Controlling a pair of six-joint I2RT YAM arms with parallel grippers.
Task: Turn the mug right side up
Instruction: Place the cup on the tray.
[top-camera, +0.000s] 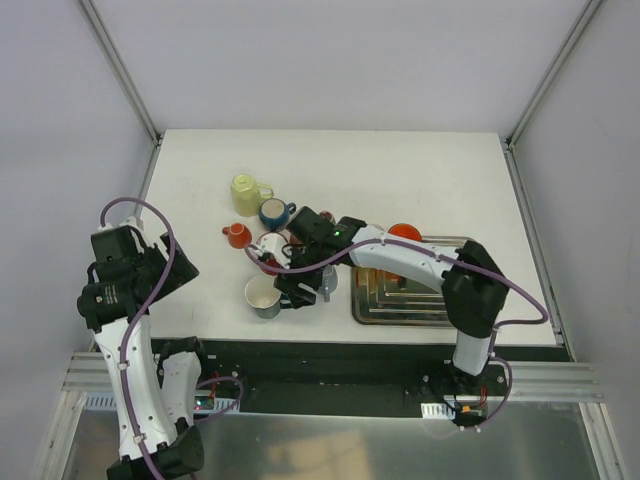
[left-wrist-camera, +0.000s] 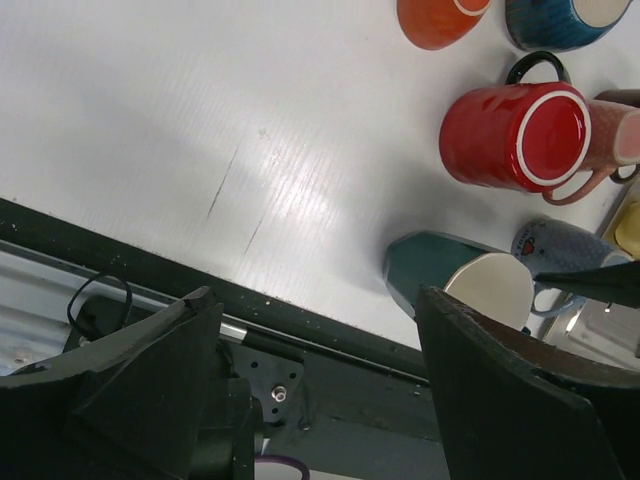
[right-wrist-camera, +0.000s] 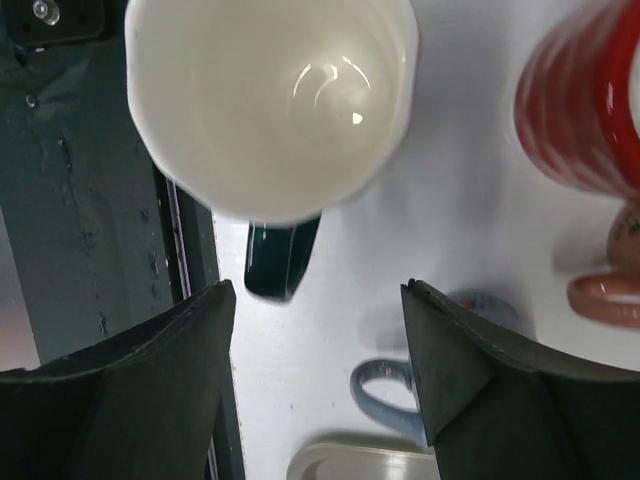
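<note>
The right gripper (right-wrist-camera: 315, 300) hangs with its jaws apart and nothing between them. Just past its fingertips stands the teal mug (right-wrist-camera: 270, 100), mouth up, with its dark teal handle pointing back toward the gap between the jaws. From this wrist camera I look straight into the mug's glossy cream inside, where a small glint of light sits on the bottom. The outer wall is almost hidden here.

The left gripper (left-wrist-camera: 318, 300) is also spread wide and holds nothing. The same mug sits ahead of it, off to its right-hand finger, close to the table's (left-wrist-camera: 200, 120) near edge. This view shows the plain teal outer wall, which the right wrist camera does not. Just beyond the mug is a red mug (left-wrist-camera: 515, 135) with a white ring on the end that faces the camera. Beside the teal mug is a grey-blue mug (left-wrist-camera: 560, 250) with a printed pattern too small to read.

Only the overhead view shows the whole cluster. A yellow mug (top-camera: 245, 193) sits farthest from the right gripper, and a metal tray (top-camera: 370, 310) lies under that arm, behind its wrist.
</note>
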